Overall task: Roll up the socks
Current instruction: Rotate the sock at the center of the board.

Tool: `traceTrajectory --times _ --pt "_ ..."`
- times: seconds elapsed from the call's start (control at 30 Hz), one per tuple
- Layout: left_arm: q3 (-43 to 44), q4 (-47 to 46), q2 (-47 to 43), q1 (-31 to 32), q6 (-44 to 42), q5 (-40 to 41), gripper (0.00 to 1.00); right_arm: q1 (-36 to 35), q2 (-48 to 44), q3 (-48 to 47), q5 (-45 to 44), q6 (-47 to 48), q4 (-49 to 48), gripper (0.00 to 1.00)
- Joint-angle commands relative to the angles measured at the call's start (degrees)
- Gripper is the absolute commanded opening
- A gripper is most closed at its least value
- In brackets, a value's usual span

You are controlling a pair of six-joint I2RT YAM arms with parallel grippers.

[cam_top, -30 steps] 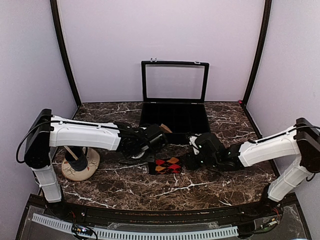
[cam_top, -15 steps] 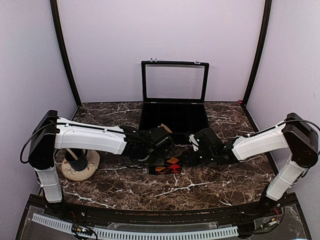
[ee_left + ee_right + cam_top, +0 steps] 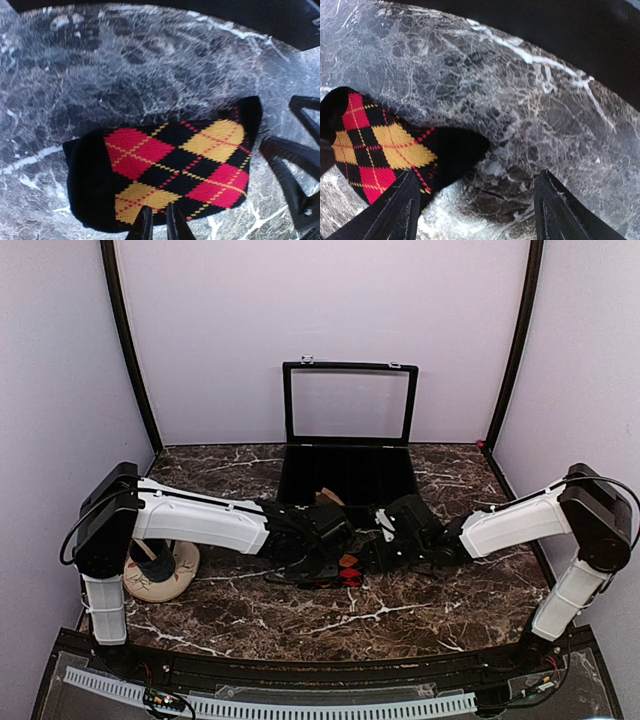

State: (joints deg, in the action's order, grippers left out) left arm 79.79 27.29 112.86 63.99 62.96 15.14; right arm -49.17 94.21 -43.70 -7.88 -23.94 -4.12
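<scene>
The argyle sock (image 3: 347, 562) lies flat on the marble between my two wrists, mostly covered by them from above. In the left wrist view this sock (image 3: 175, 165) shows red, yellow and black diamonds; my left gripper (image 3: 159, 220) is over its near edge, jaws almost together. My right gripper (image 3: 475, 210) stands open over bare marble just off the argyle sock's (image 3: 380, 145) black end, with one finger (image 3: 400, 210) over the fabric's rim. A tan-brown sock (image 3: 328, 497) peeks out behind the left wrist.
An open black compartment case (image 3: 400, 472) with its raised lid (image 3: 350, 403) stands right behind the grippers. A round cream object (image 3: 160, 575) sits by the left arm's base. The right gripper's black fingers (image 3: 295, 165) are close beside the sock in the left wrist view.
Both arms have reached inward over the argyle sock, hiding most of it from above. The left gripper hovers nearly closed over the sock's edge; the right gripper stays wide open.
</scene>
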Motion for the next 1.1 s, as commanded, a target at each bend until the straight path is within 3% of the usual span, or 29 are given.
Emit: traceTrajectory --times 0.0,0.47,1.07 --pt "1.38 1.07 1.46 0.26 2.75 -1.13 0.12 0.42 1.59 -2.19 -1.41 1.48 -0.45 0.72" --pt "-0.27 3.63 3.5 0.26 3.98 -2.13 0.11 0.2 7.02 -1.19 -1.54 3.53 -1.03 0.7" --pt "2.44 7.65 2.43 -0.66 -10.12 4.23 0.12 -3.3 3.17 5.54 -4.51 1.7 0.65 0.7"
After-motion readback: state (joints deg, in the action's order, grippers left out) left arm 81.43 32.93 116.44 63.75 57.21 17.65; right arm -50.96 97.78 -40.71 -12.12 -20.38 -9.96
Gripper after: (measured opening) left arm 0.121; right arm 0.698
